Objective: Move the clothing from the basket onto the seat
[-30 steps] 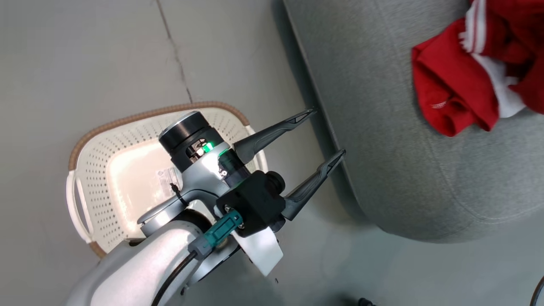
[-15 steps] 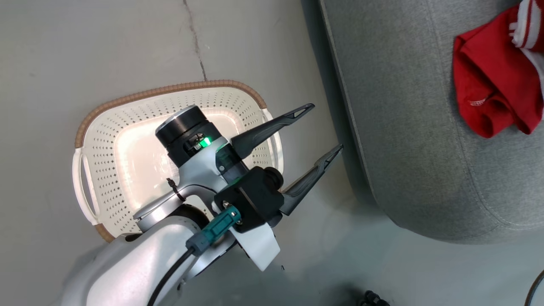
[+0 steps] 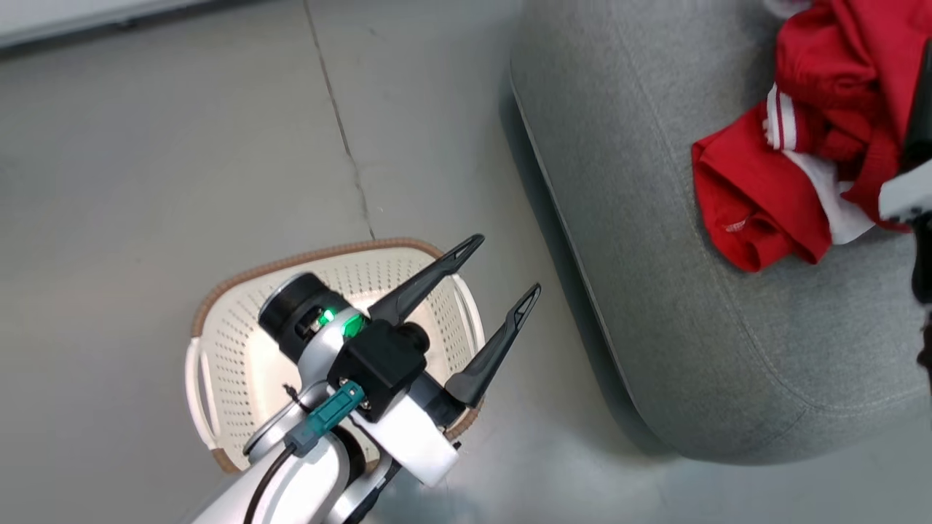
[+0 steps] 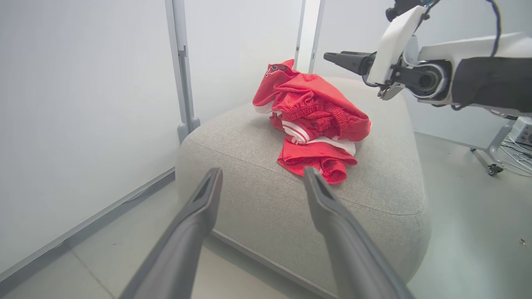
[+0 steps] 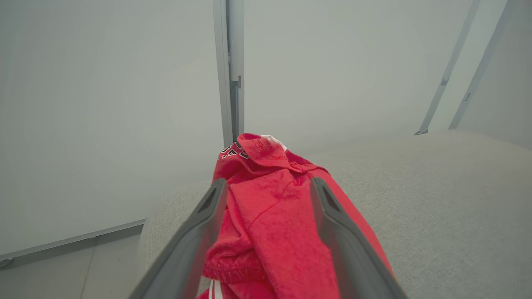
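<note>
On the seat [image 3: 655, 313] near its edge, the right gripper [image 5: 268, 187] has just spread, releasing the clothing [image 3: 750, 211]; left gripper [image 3: 506, 266] spread; basket [image 3: 291, 260] looks empty.

No text legible anywhere, dark white-edged lettering [image 5: 232, 153] on the clothing [image 5: 270, 216] near its top fold, too creased and small to read, small white mark [image 3: 735, 225] on a lower red fold, equally unreadable
</note>
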Robot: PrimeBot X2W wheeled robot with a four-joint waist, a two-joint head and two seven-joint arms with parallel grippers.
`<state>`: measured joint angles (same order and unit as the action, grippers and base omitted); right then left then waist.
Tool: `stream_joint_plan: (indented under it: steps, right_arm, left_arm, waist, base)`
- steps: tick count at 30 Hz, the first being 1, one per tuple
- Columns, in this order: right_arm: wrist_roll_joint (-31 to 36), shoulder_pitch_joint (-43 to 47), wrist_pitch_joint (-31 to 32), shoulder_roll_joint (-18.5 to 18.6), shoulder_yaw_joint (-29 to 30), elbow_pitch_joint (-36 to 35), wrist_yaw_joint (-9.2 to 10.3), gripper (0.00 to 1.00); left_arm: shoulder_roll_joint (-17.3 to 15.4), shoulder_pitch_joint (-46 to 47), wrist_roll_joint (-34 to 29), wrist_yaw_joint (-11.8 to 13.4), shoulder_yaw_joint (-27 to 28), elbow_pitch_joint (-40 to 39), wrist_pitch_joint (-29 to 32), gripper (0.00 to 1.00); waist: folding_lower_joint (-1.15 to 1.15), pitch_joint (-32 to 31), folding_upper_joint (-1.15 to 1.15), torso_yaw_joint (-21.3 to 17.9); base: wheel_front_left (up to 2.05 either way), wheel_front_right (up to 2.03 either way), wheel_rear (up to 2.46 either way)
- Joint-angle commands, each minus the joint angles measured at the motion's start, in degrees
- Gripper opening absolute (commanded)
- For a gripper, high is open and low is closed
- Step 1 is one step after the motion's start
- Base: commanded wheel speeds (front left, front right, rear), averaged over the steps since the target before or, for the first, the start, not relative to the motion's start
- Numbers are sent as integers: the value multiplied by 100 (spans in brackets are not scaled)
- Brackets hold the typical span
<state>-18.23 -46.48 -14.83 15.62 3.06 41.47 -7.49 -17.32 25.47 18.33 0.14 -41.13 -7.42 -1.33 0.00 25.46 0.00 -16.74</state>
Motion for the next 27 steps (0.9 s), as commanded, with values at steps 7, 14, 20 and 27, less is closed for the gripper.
stream_joint_plan:
  steps: [7,14,20,27]
  right_arm:
    - [225,1466,-33,-344,-13,-1034,0,100]
    - [415,2616,124,-754,-4,-2280,-1,100]
    - [600,3414,625,-1037,-51,-3380,-1,100]
    - [726,3964,1034,-1173,15,-4093,-1,100]
  left_arm:
    - [177,-730,363,409,181,346,-441,100]
    - [247,-1109,601,776,522,528,-792,100]
    - [237,-1273,785,1079,956,706,-1038,100]
    - [100,-1651,1008,1480,1689,690,-1279,100]
  waist:
    - [0,-1200,0,437]
    - [0,-1702,0,788]
    - [0,-1965,0,1085]
    - [0,-2133,0,1370]
  base:
    - [0,0,0]
    - [0,0,0]
    - [0,0,0]
    - [0,0,0]
